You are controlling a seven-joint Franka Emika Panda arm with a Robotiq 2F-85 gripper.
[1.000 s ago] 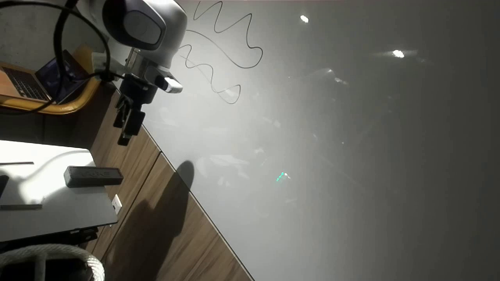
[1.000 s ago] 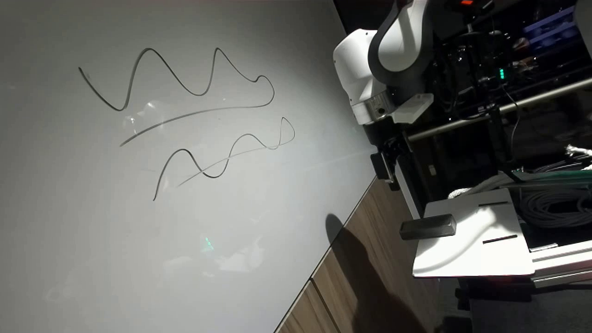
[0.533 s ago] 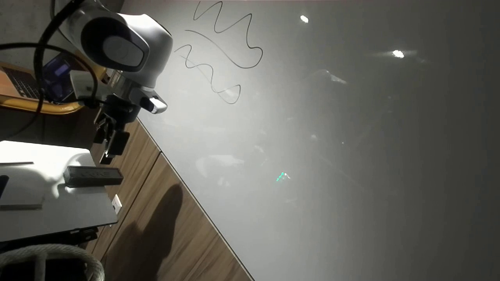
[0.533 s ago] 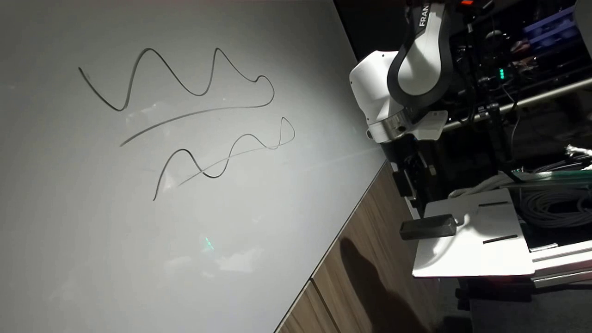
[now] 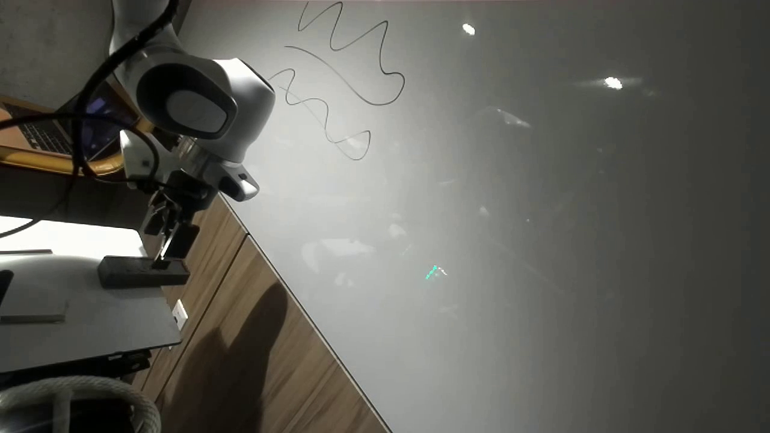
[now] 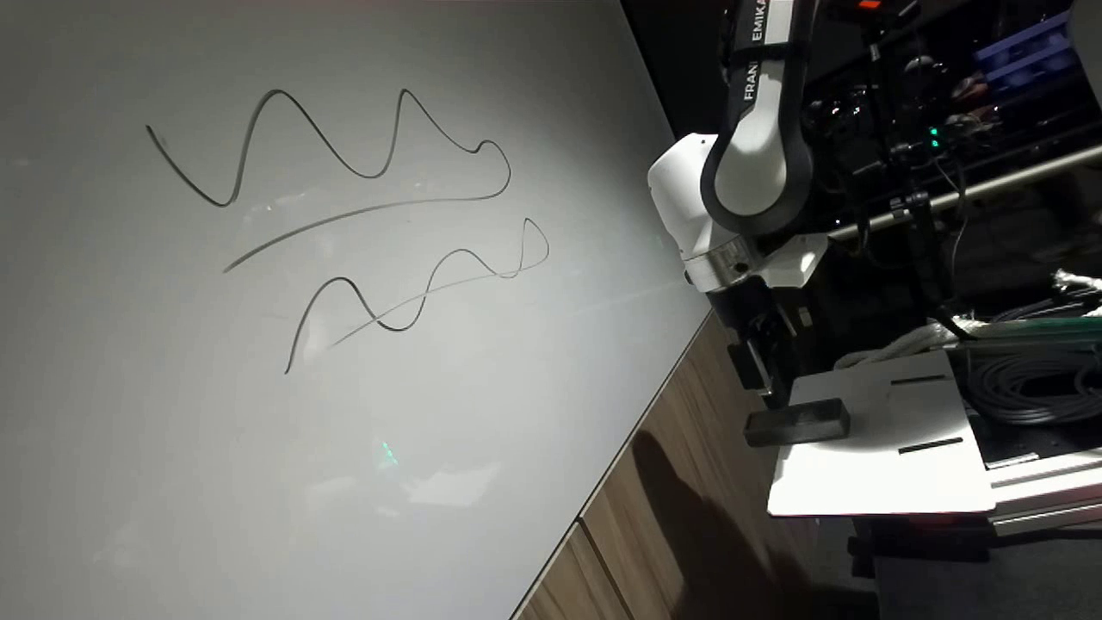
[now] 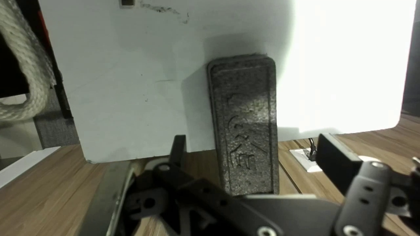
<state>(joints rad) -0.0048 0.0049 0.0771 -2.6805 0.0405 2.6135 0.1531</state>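
Dark grey block (image 7: 244, 131), embossed face: lies on the white bench (image 7: 131, 108), its 6 o'clock end in the wrist view overhanging the edge. Tool (image 7: 252, 142): spread wide, gripping nothing, fingers (image 7: 336, 164) at the block's 8 and 4 o'clock, gaps showing. Pale rope (image 7: 36, 72): 9 o'clock of the block. Socket plate (image 7: 304, 161): 4 o'clock. Glossy board (image 6: 344, 413), wavy-lined: 9 o'clock of the tool, in an exterior view.

Open laptop (image 5: 39, 129) on yellow-rimmed surface (image 5: 36, 159), probably chair; white outlet (image 5: 180, 313) in wood panel (image 5: 316, 385); pale rope (image 7: 41, 82); coiled cable (image 6: 1016, 412).
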